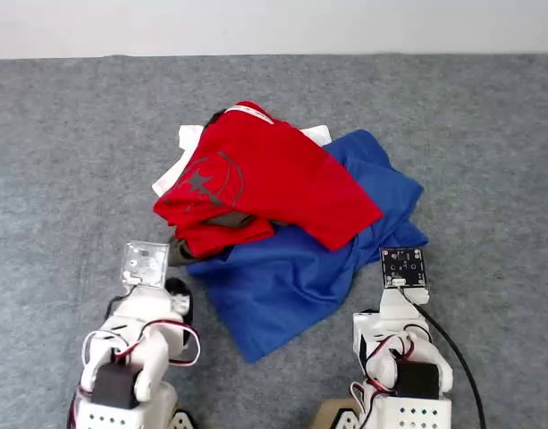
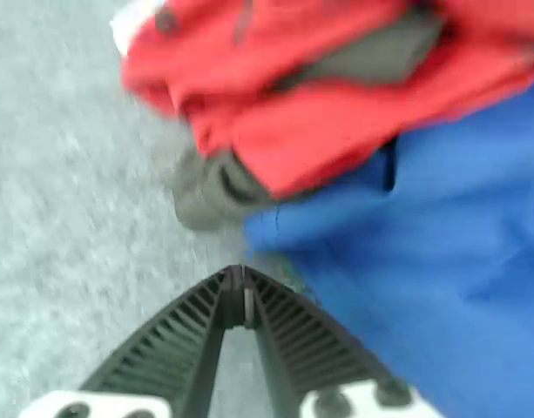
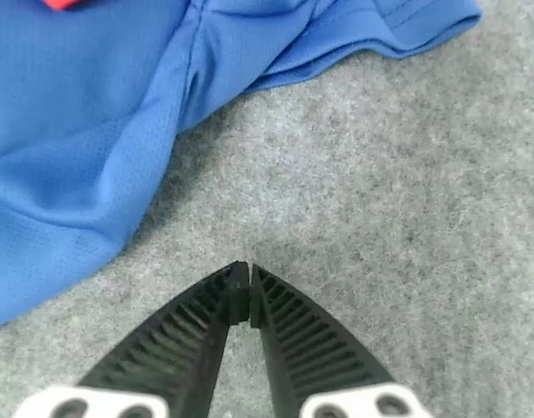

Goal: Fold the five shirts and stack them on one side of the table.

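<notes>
Four different fabrics show in your heap, unfolded and bunched mid-table on the grey, fuzzy, felt-like tabletop point(image 1: 59, 179). Biggest is the royal-blue shirt of fine pinhole mesh point(image 1: 282, 286), spread crumpled at the bottom of the pile, with a stitched hem running along its edge in the right wrist view. On top of that is the smooth bright-red shirt point(image 1: 274, 179), draped in loose folds, with a dark round emblem with a star printed on it. Any lettering around that ring is too small to read. A plain white shirt point(image 1: 189, 138) pokes out from under the red one on the far side. A small lump of olive-grey cloth point(image 2: 210, 187) sticks out from under the red folds at the near left edge.

Your left gripper point(image 2: 240, 296) sits just short of that olive lump, its ribbed black jaws pinched together on nothing. Your right gripper point(image 3: 246, 296) is the same, tips meeting over bare felt, just beside the blue hem.
</notes>
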Action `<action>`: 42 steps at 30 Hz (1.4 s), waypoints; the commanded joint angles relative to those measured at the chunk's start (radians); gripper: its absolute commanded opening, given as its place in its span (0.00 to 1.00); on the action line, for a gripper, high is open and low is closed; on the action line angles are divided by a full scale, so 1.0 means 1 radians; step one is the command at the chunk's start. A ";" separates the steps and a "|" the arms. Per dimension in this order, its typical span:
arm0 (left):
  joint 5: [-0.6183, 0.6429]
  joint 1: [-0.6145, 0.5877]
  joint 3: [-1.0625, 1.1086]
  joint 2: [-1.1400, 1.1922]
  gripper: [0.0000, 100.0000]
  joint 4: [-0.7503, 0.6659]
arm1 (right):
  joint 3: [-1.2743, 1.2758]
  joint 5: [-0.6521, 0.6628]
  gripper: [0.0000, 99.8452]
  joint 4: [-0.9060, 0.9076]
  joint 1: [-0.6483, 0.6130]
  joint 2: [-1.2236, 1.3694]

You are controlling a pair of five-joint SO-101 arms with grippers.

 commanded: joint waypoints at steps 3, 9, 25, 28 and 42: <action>0.011 0.000 -0.228 0.018 0.01 -0.037 | 0.015 0.009 0.01 0.008 0.001 -0.007; 0.009 0.000 -0.521 0.391 0.01 -0.031 | 0.015 0.009 0.01 0.008 0.001 -0.007; -0.149 0.002 -1.739 1.639 0.01 0.450 | 0.015 0.009 0.01 0.008 0.001 -0.007; -0.229 0.008 -1.910 1.763 0.01 0.499 | 0.015 0.009 0.01 0.008 0.001 -0.007; -0.459 0.054 -1.975 1.927 0.29 0.539 | 0.015 0.009 0.01 0.008 0.001 -0.007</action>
